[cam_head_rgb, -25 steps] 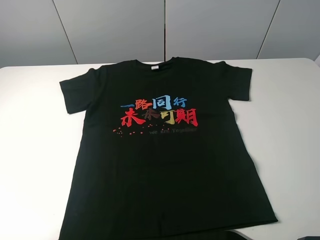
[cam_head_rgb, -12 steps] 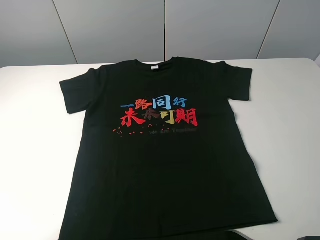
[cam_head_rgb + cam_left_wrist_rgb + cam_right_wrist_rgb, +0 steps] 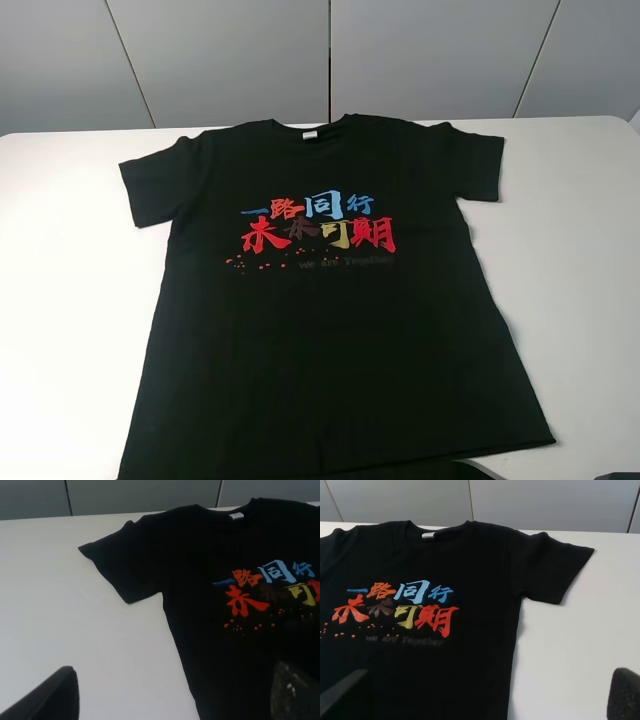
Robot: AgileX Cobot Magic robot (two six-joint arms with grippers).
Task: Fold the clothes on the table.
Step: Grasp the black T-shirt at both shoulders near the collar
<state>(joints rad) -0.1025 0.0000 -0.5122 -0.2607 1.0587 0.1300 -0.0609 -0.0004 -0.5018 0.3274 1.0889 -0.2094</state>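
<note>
The clothes are one black T-shirt, lying flat and face up on the white table, collar away from me, both sleeves spread out. Red, blue and yellow characters run across the chest, and a small white label sits in the neck. My left gripper is open; its two fingertips stand wide apart above the shirt's left side, below the left sleeve. My right gripper is open above the shirt's right side, near the right sleeve. Neither holds anything.
Grey wall panels stand behind the table's far edge. Bare white tabletop lies on both sides of the shirt. Small dark parts of the arms show at the bottom edge of the high view.
</note>
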